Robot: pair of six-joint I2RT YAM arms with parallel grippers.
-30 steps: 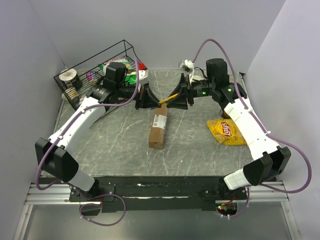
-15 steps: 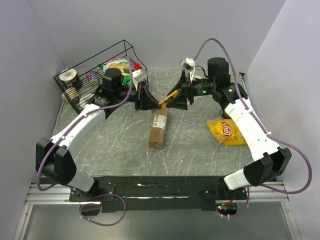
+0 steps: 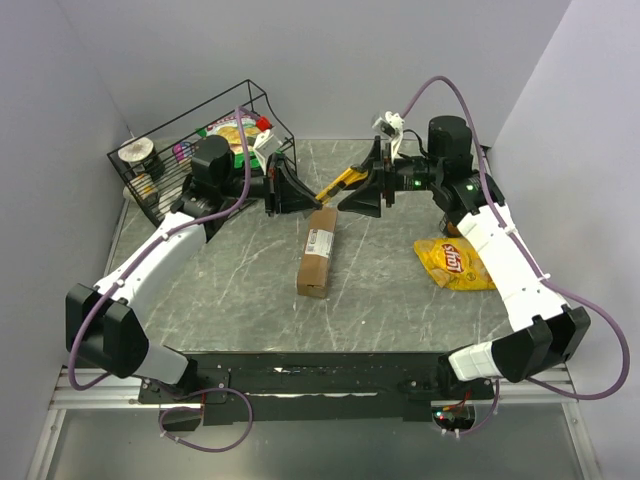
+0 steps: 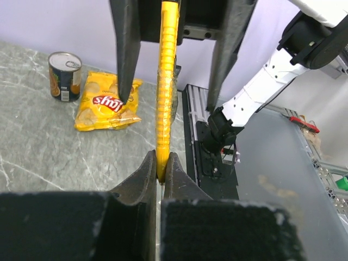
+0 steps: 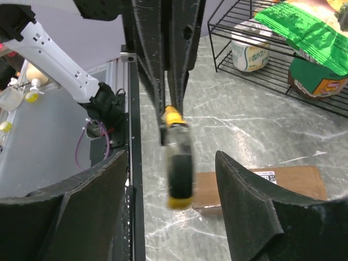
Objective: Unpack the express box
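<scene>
Top view, express box [image 3: 317, 252]: lies flat near the middle of the table [image 3: 230, 290], its long side running away from the arm bases, with the white label on the upper face towards the far end.
Top view, left gripper [image 3: 310, 202]: hangs over the table just beyond the box's far end, its jaws pinched on the lower end of a yellow tool [image 3: 336, 185].
Top view, right gripper [image 3: 362, 198]: faces the left one from the other side, near the tool's raised end, with its jaws spread.
Top view, surroundings: a wire basket [image 3: 160, 170] of groceries stands at the far left corner, and a yellow chip bag [image 3: 455, 262] lies to the right, well apart from the box.
Left wrist view, left jaws: closed tight on the slim, ridged yellow tool [image 4: 166, 70], which stands straight up from them.
Left wrist view, right jaws: the two dark fingers [image 4: 126, 49] stand one on each side of the tool with a gap on each side, not touching it.
Left wrist view, background: the chip bag [image 4: 106, 103] and a tin can [image 4: 64, 76] sit on the table.
Right wrist view, right jaws: wide apart, with the tool [image 5: 178, 163] blurred in the gap between them and clear of both.
Right wrist view, left jaws: narrow, gripping the tool's far end.
Right wrist view, express box [image 5: 261, 184]: flat on the table below and behind the tool, with a corner of the label showing.
</scene>
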